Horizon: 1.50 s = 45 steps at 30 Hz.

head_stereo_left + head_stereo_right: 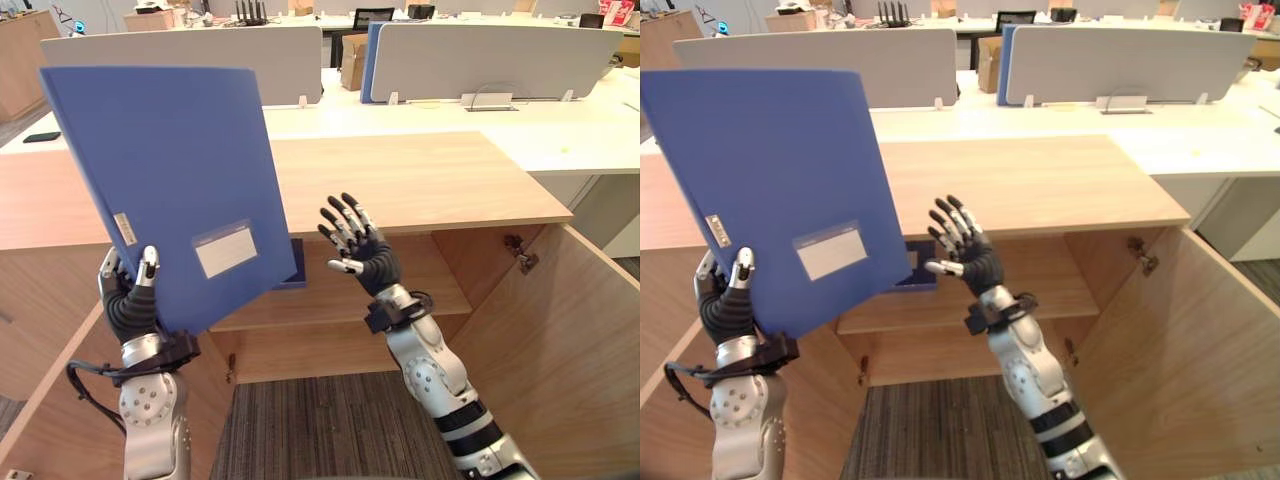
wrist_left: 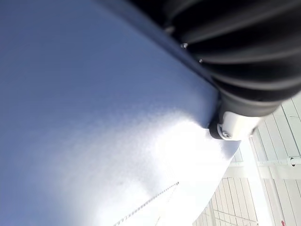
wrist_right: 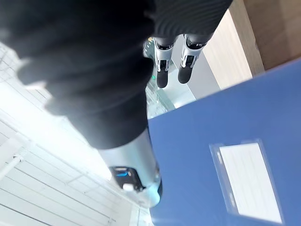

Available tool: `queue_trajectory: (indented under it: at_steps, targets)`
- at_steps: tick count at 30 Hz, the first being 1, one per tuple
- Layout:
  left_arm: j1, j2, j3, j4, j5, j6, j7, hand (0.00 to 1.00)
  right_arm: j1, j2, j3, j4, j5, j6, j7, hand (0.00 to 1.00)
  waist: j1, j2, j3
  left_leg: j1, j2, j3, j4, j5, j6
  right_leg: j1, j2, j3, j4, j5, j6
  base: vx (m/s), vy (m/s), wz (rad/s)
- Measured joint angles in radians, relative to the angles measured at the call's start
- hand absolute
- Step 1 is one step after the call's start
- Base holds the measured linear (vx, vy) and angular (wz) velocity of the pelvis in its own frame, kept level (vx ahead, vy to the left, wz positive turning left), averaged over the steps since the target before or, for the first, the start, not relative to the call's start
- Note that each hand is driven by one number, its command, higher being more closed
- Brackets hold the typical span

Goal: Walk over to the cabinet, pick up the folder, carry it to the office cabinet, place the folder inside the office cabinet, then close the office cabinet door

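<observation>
Folder (image 1: 165, 180), seemingly stiff, light and slick, stood tilted before the open office cabinet (image 1: 430, 185), its lower corner clamped in the left hand (image 1: 128, 298). The right hand (image 1: 362, 252) hovered nearby, fingers spread.

Folder (image 1: 165, 180): blue, flat, rigid, closed; clear label pocket (image 1: 225, 247) with a white card on the near face; small pale sticker by the lower left edge. Pose: upright, tilted, raised in front of the cabinet's top panel; lower corner pinched in the left robot hand (image 1: 128, 295), thumb on the near face, fingers behind.

Office cabinet (image 1: 400, 180): light wood, low, with a broad flat top; front open; one inner shelf (image 1: 420, 285) visible, its left part hidden behind the folder. Cabinet door (image 1: 580, 330) on the right: swung fully out towards the camera; metal hinge (image 1: 520, 255) exposed at its inner edge. Folder not yet inside the cabinet.
</observation>
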Motion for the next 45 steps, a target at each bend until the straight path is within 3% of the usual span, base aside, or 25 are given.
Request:
queue_trajectory:
  at_steps: [8, 21, 33, 43, 45]
  targets:
    - [-0.019, 0.054, -0.065, 0.005, -0.037, 0.0, -0.032, 1.0, -0.204, -0.105, 0.129, 0.084, 0.188, 0.048, 0.014, 0.0, 0.003, -0.002, 0.0, -0.001, -0.001, 0.0, 0.0, 0.001, 0.001, -0.002, 0.001, 0.0, 0.002, 0.0, 0.0, 0.0, 0.0, 0.0]
    - [-0.047, 0.102, -0.111, 0.019, -0.068, 0.001, -0.009, 1.0, -0.391, -0.166, 0.251, 0.221, 0.297, 0.079, -0.029, 0.0, 0.011, -0.002, -0.001, -0.005, -0.002, -0.005, 0.0, 0.011, 0.0, -0.007, 0.002, -0.003, 0.008, 0.0, 0.0, -0.01, 0.0, 0.01]
    - [-0.08, 0.174, -0.194, 0.019, -0.068, 0.012, -0.003, 1.0, -0.49, -0.18, 0.44, 0.24, 0.337, 0.112, -0.002, 0.0, 0.014, -0.001, -0.02, -0.032, -0.001, -0.015, -0.001, 0.036, 0.0, -0.041, 0.002, -0.009, 0.034, 0.002, -0.006, -0.05, -0.001, 0.02]
    - [-0.081, 0.175, -0.191, 0.019, -0.072, 0.012, -0.003, 1.0, -0.489, -0.176, 0.436, 0.24, 0.335, 0.112, -0.001, 0.0, 0.014, -0.001, -0.026, -0.034, 0.009, -0.03, -0.001, 0.05, -0.003, -0.039, 0.005, -0.027, 0.033, 0.007, -0.014, -0.04, -0.004, 0.05]
    - [-0.081, 0.173, -0.181, 0.018, -0.073, 0.01, -0.003, 1.0, -0.458, -0.165, 0.347, 0.219, 0.324, 0.109, -0.004, 0.0, 0.015, -0.002, -0.026, -0.035, 0.011, -0.03, -0.001, 0.053, -0.004, -0.04, 0.007, -0.027, 0.031, 0.009, -0.017, -0.03, -0.01, 0.0]
